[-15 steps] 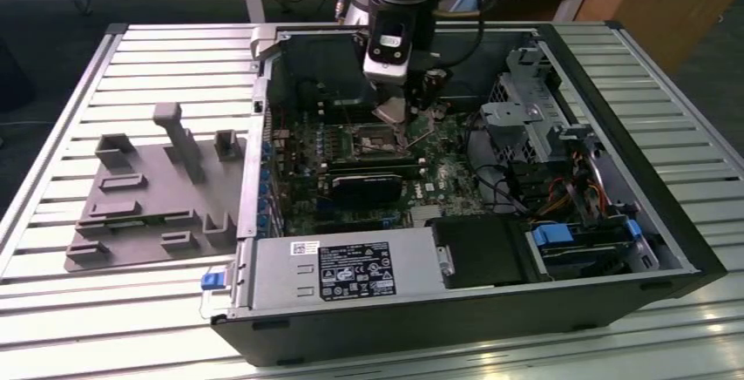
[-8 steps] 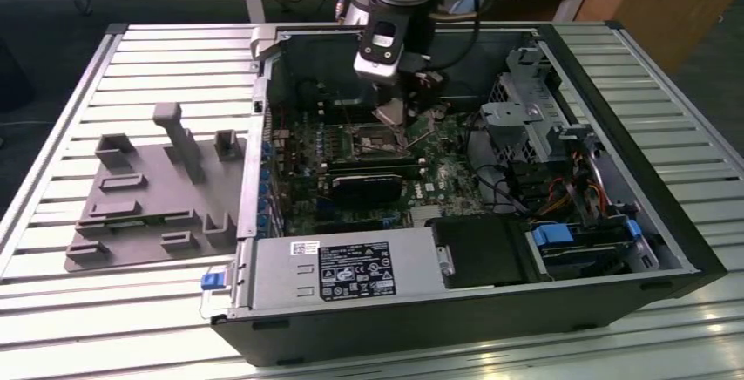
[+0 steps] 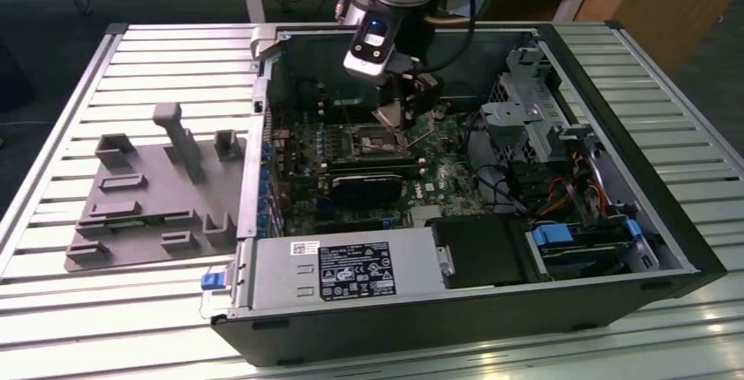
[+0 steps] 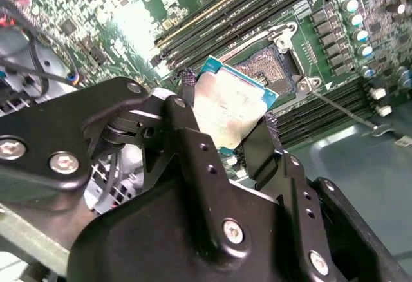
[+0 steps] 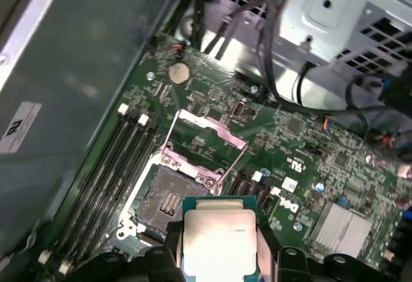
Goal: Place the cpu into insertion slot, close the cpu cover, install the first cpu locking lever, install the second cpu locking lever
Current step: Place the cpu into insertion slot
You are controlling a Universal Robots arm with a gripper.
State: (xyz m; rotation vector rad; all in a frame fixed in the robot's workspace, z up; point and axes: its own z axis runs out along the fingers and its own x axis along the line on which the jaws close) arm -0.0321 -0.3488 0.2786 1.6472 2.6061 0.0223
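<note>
Slatted table [image 3: 651,57]: carries an open black computer case [image 3: 465,328] at its middle. A grey moulded fixture tray [image 3: 152,197] lies near the table edge at the exterior view's left.

Motherboard [image 3: 348,188]: lies flat on the case floor. The arm reaches down over its central area.

Gripper [image 4: 228,102]: the black fingers [image 4: 187,82] are clamped on two opposite edges of the cpu [image 4: 225,108]. Its silver-grey top faces both wrist cameras.

Cpu position: held in the air just beside the insertion slot [image 5: 164,198], not seated.

Insertion slot: dark contact field is exposed, near the board's centre and next to the long black memory slots [image 5: 109,166].

Cpu cover [image 5: 212,127]: swung up on its hinge at the slot's far edge.

Locking lever [image 4: 341,108]: thin wire, angled away from the slot's corner, unlatched.
</note>
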